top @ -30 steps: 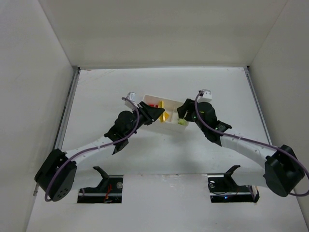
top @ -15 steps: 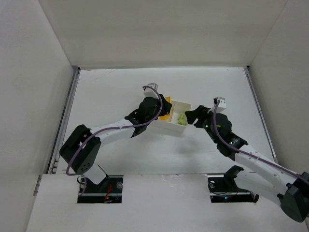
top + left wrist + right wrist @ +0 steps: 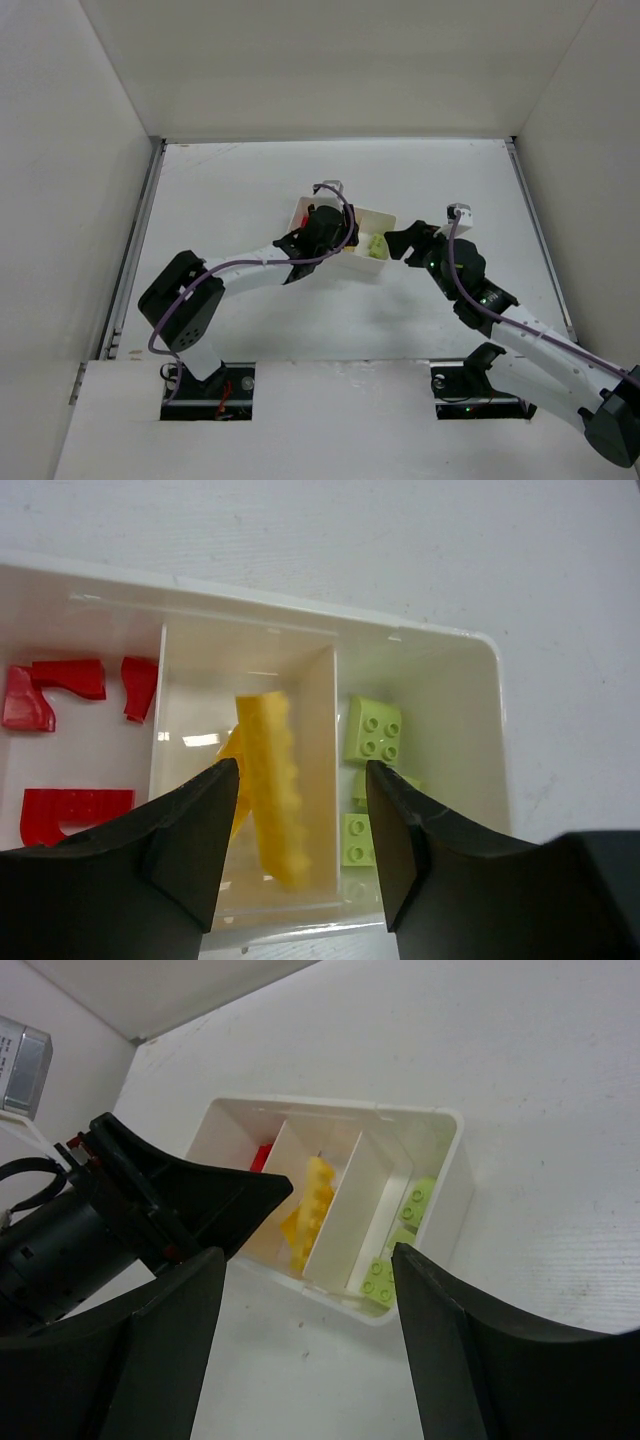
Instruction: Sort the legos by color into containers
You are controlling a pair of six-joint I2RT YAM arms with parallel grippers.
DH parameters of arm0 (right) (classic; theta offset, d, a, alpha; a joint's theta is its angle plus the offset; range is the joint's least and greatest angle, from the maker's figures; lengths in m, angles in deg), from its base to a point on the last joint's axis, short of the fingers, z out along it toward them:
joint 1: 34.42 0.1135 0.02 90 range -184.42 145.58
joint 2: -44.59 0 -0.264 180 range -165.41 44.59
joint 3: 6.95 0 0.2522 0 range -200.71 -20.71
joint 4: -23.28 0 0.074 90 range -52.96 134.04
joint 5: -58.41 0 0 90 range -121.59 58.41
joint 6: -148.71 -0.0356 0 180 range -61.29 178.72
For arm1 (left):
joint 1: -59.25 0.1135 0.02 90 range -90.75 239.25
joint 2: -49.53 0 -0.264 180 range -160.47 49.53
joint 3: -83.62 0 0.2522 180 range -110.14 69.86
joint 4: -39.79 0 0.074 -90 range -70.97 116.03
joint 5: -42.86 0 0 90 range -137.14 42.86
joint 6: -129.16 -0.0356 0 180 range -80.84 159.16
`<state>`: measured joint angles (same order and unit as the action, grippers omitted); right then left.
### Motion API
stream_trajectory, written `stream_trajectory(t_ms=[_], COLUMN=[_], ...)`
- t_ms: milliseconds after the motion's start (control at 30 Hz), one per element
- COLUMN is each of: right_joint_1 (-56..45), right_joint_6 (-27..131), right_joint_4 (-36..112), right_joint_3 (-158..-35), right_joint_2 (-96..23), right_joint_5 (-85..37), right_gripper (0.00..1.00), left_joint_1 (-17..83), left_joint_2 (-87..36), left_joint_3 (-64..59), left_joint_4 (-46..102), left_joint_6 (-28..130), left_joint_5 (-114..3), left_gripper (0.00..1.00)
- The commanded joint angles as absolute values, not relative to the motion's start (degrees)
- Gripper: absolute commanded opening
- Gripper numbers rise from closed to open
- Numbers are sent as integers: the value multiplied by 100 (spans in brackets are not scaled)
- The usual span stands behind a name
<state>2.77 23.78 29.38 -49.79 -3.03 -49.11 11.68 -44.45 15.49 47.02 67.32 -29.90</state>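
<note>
The white tray (image 3: 420,635) has three compartments. Red legos (image 3: 70,680) lie in its left one, a long yellow lego (image 3: 268,770) leans blurred in the middle one, and green legos (image 3: 373,728) lie in the right one. My left gripper (image 3: 300,855) is open and empty right above the middle compartment, its jaws either side of the yellow lego without touching it. My right gripper (image 3: 305,1355) is open and empty, just off the tray's (image 3: 440,1115) green end. In the top view the left gripper (image 3: 343,234) covers the tray's (image 3: 300,212) middle, and the right gripper (image 3: 398,243) is beside it.
White walls enclose the table on the left, right and back. The left arm's black gripper (image 3: 170,1210) fills the left of the right wrist view, close to the tray. Both arm bases sit at the near edge.
The left arm came down over the tray and its gripper opened, leaving the yellow lego in the middle compartment. The right gripper drew back to the right of the tray.
</note>
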Motion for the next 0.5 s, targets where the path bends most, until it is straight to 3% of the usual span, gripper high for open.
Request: stream_trajectory(t_ms=[0, 200, 233, 267, 433, 467], right_joint_1=[315, 254, 245, 236, 262, 262], right_joint_6=[2409, 2514, 2505, 2488, 2347, 2321], right_joint_4=[2877, 3106, 3123, 3124, 3141, 3150], right_joint_3=[-5024, -5068, -5051, -5024, -4866, -4831], right_joint_2=[-244, -16, 81, 151, 275, 301], right_joint_5=[-4856, -4856, -4864, -4882, -4943, -4978], right_gripper=[74, 75, 76, 76, 82, 100], left_joint_1=[1052, 1104, 1113, 1122, 1184, 1192], left_joint_2=[-3969, -3135, -2924, -2722, -1589, -1325], left_joint_3=[1282, 1387, 1439, 1492, 1992, 2150], left_joint_4=[4783, 4748, 4748, 4739, 4423, 4301], left_joint_6=[6404, 6193, 6175, 6166, 6298, 6342], left_joint_5=[-2754, -2675, -2631, -2605, -2272, -2114], left_gripper=[55, 73, 81, 100, 100, 100])
